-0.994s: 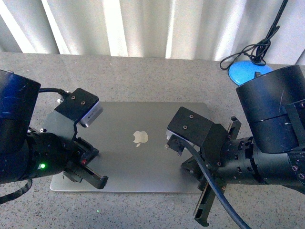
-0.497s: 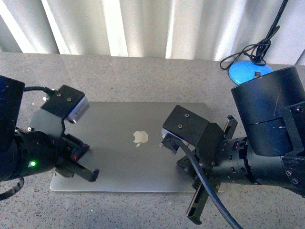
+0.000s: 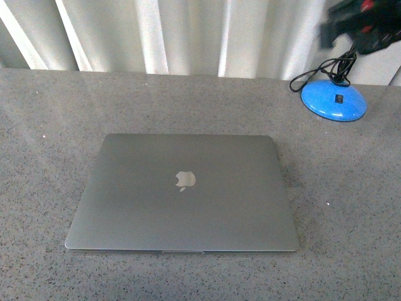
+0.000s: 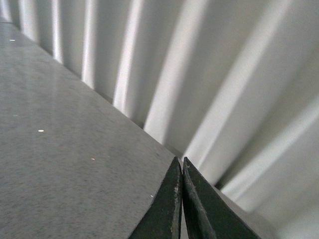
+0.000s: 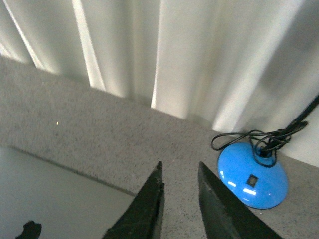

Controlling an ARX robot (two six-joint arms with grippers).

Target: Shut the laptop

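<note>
1. The laptop [image 3: 182, 194] lies shut and flat on the table [image 3: 50, 113] (logo up).
2. Stiff, slick metal, I judge; push the lid's front edge, never pinch.
3. My left gripper [image 4: 180, 167] is pressed together, my right gripper [image 5: 179, 169] slightly apart, both empty.

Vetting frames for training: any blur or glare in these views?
Front view: laptop sharp, a dark shape top right is motion-blurred. Left wrist view: curtain soft, left gripper crisp. Right wrist view: glare spots on the blue lamp base, curtain bright.
</note>
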